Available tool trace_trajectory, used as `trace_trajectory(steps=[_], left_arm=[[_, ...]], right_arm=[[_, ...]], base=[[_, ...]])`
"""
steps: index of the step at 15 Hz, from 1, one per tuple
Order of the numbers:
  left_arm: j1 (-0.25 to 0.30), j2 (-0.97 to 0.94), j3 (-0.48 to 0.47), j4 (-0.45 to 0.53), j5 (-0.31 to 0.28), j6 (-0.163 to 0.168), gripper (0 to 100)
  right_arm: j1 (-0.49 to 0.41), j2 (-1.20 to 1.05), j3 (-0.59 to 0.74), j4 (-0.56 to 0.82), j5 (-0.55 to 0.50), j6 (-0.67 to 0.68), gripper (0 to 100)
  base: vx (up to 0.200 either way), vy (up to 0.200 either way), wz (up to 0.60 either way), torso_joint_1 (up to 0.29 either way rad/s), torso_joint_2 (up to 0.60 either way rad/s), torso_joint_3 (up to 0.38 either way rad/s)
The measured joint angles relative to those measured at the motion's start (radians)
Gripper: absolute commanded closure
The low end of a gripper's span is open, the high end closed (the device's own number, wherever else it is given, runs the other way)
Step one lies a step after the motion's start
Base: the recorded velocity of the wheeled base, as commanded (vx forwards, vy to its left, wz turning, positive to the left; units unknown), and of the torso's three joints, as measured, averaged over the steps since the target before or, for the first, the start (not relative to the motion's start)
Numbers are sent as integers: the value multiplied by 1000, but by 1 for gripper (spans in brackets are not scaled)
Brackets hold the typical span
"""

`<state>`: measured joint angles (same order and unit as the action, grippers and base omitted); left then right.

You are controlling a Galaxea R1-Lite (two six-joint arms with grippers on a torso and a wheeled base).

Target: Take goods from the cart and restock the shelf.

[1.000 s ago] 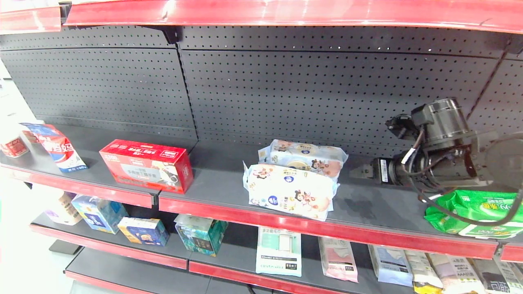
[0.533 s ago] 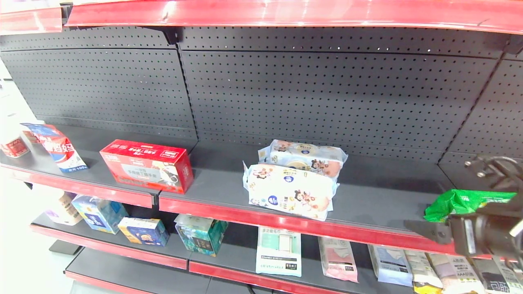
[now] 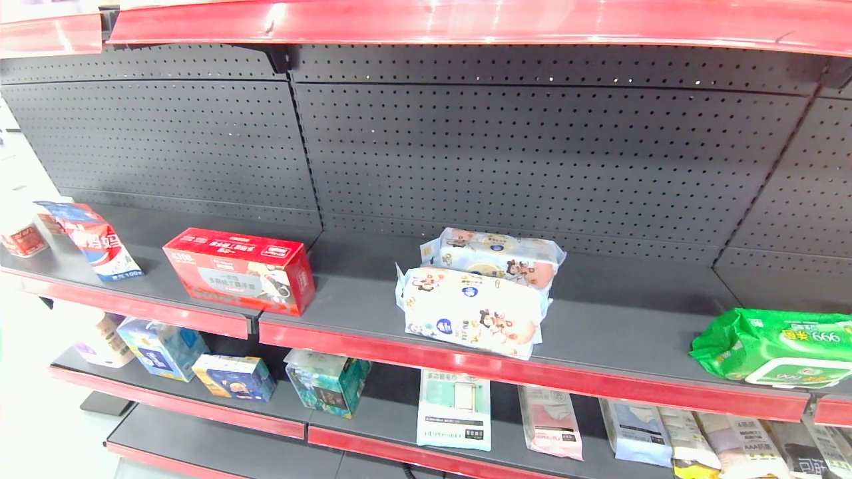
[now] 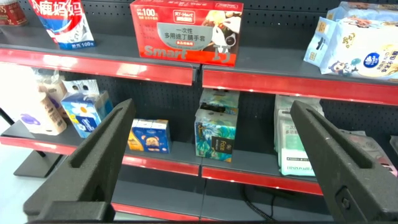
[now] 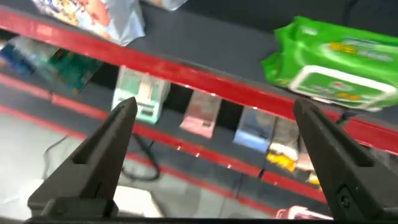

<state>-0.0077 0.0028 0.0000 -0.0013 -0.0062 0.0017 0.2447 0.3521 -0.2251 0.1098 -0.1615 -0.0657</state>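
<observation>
Left gripper (image 4: 213, 106) & right gripper (image 5: 214, 107) splayed, empty; right 1 hangs clear of green pack (image 5: 339, 56) at shelf (image 3: 619, 313) edge.

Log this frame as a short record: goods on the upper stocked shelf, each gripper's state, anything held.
shelf: dark deck, red front edge
goods, left to right: pouch, red box, two cartoon-print packs, green wipes pack
left gripper: open, empty
right gripper: open, empty
held: nothing
</observation>
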Motion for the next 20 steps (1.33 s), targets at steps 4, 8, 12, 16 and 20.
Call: trace_trajectory(steps=[4,8,12,16,20], left_arm=[[0,0,0,0,0,0,0],[0,0,0,0,-1,2,0],[0,0,0,0,-1,2,0],[0,0,0,0,-1,3,0],[0,0,0,0,-1,2,0]], right_arm=[[-96,-131,64,-1,-156,-27,0],[-188,-240,137,-13,-78,-54,0],[-212,-281,198,-145,264,64,0],[-243,-336,214,-158,179,-28,0],[-247,-352,218,-166,93,-20,0]], base=[[0,0,0,0,0,0],[0,0,0,0,0,0],[0,0,0,0,0,0],[0,0,0,0,0,0],[0,0,0,0,0,0]])
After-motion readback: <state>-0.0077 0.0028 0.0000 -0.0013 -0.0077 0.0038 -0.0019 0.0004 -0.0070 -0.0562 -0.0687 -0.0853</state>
